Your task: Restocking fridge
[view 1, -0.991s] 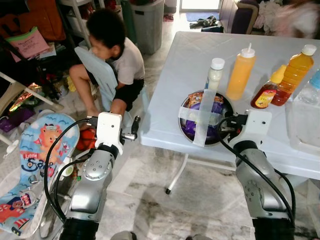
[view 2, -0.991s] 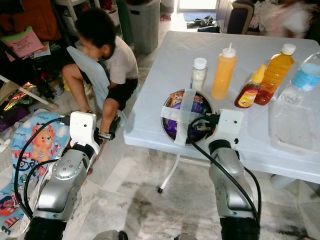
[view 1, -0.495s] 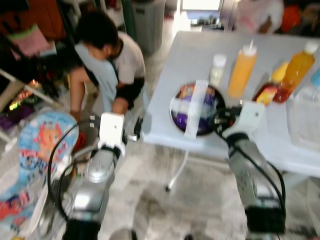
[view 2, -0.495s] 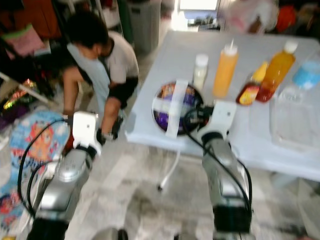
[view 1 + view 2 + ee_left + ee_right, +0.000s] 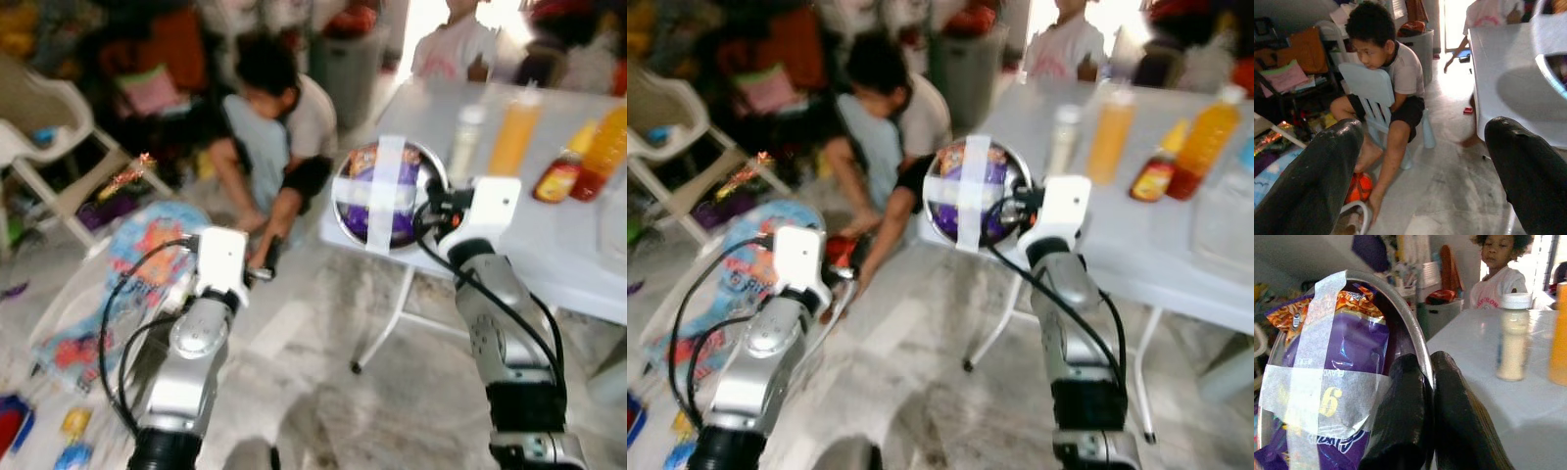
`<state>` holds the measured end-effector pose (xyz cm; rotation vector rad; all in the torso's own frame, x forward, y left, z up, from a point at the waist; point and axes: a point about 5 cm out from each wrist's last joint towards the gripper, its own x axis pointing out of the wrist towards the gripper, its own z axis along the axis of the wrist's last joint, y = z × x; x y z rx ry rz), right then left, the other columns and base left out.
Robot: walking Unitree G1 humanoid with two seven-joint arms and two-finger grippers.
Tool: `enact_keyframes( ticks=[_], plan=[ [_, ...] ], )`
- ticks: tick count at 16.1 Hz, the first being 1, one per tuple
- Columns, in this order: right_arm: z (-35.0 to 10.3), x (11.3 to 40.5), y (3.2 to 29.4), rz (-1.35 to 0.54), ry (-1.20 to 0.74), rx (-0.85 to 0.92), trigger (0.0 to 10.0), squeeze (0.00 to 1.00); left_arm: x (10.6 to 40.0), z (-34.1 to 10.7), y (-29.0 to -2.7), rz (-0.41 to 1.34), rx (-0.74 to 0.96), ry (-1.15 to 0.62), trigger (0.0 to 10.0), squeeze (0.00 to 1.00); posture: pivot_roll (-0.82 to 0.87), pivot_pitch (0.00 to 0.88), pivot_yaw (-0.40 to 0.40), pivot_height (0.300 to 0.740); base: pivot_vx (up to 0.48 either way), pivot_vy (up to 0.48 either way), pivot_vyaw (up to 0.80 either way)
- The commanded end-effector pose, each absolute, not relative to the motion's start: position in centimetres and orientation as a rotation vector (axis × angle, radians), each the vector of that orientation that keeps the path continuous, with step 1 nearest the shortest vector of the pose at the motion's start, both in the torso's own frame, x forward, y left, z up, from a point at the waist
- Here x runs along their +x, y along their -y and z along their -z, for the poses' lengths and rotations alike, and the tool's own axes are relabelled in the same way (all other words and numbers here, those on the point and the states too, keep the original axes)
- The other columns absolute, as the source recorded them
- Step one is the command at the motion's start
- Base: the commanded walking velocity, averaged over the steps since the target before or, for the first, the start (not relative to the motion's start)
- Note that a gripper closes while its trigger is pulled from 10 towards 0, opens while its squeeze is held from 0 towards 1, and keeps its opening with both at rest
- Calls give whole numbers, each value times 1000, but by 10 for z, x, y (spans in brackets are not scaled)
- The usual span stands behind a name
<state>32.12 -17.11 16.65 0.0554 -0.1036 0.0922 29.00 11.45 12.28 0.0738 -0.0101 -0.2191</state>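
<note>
- Bowl first, in the left eye view: the round steel bowl of purple snack packets crossed with pale tape (image 5: 389, 193) sits in the upper middle of the frame, tilted on edge with its taped face toward the camera, clear of the white folding table (image 5: 578, 255) that runs along the right side. The right gripper (image 5: 428, 208) touches the bowl's right rim, so the bowl lies directly to the frame-left of that arm. The left gripper (image 5: 265, 266) is lower left of centre, well apart from the bowl.
- Right eye view: same layout; the bowl hangs off the table's left edge, with the orange squeeze bottle (image 5: 1109, 134) and the neighbouring sauce bottles standing upright at upper right. A seated child (image 5: 884, 117) occupies the upper middle.
- Left wrist view: the two black fingers (image 5: 1308, 181) stand wide apart, holding nothing, aimed at the child on the small blue chair.
- Right wrist view: both fingers (image 5: 1400, 411) are pinched on the bowl's steel rim, one inside, one outside.
- Against a second ago: the bowl was already held tilted over the tabletop then; now it is lifted higher and carried off the edge, and the whole scene has swung, so the camera has turned.
</note>
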Motion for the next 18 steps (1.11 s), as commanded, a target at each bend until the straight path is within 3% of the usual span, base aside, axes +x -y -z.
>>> enact_keyframes(
  ticks=[1,7,11,18],
  plan=[
    [-176,324,167,-124,146,48,10000,0,292,-126,-121,201,92,24,10000,0,-53,0,33,740,0,0,800],
    [-162,303,161,-140,116,96,10000,0,282,-124,-140,65,104,21,10000,0,-35,0,30,740,0,0,800],
    [-162,287,172,-96,135,-1,10000,0,275,-131,-164,-30,137,52,10000,0,-40,0,37,740,0,0,800],
    [-131,279,172,-24,41,71,10000,0,262,-110,-156,31,157,-33,10000,0,-47,0,77,740,0,0,800]
  ],
)
